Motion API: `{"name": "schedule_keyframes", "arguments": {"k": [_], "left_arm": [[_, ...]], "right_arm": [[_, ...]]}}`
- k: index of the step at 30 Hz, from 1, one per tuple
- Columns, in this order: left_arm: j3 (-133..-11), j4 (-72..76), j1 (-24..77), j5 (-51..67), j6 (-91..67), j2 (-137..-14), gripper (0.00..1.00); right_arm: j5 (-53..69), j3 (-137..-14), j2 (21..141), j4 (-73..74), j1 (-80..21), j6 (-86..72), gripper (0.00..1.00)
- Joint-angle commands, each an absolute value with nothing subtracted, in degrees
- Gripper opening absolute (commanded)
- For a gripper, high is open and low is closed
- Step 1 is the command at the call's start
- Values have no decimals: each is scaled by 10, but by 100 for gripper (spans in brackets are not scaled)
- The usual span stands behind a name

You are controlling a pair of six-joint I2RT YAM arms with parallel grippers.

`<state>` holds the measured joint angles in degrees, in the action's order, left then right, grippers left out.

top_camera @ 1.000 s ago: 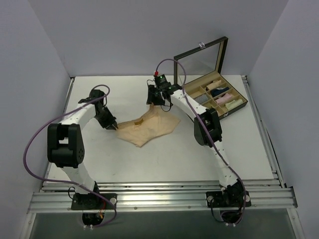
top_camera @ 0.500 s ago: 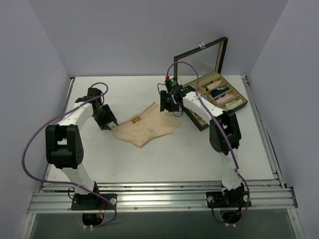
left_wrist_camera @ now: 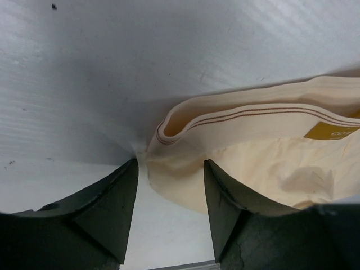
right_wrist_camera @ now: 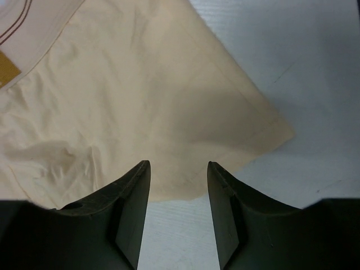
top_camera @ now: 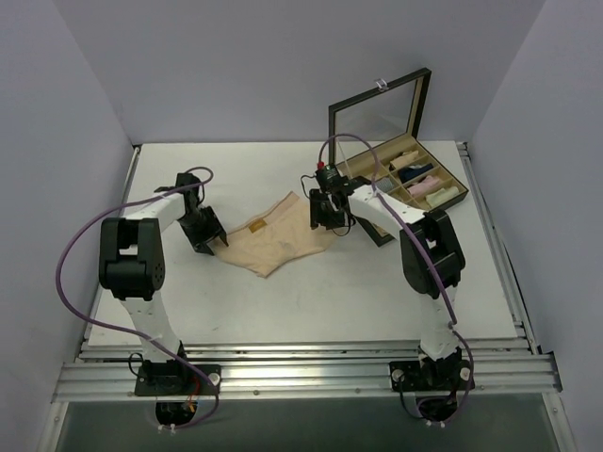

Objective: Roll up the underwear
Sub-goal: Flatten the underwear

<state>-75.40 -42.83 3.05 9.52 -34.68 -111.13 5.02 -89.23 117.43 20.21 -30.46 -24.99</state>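
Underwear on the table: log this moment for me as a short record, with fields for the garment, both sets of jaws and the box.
underwear: spread flat on the table, not yet rolled
tag: yellow, on the waistband
left jaws: open, waistband corner between them, not clamped
right jaws: open, over the opposite edge of the cloth, gripping nothing
box: far right of the table, lid up, cloth rolls in its compartments
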Motion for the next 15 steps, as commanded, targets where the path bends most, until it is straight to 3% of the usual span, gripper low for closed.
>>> {"name": "schedule_keyframes", "arguments": {"k": [1,4,5,6,8,10,15], "left_arm": [[-781,-398,33,86,-338,-1136,59],[-792,-390,33,103,-341,-1159,51],[-794,-388,33,107,-343,-1162,43],[-795,-386,33,113,-345,-1163,22],[-794,-381,33,122,-351,-1159,9],[-791,-378,33,125,-355,-1151,3],[-782,-379,33,132,-359,-1144,2]], "right_arm": [[47,-865,1101,186,-337,-246,41],[52,-824,1068,151,-386,-257,42],[51,-814,1064,143,-415,-262,42],[55,-803,1063,132,-430,-269,42],[59,-771,1064,95,-457,-281,42],[66,-759,1068,63,-490,-295,43],[62,-771,1111,41,-533,-306,43]]}}
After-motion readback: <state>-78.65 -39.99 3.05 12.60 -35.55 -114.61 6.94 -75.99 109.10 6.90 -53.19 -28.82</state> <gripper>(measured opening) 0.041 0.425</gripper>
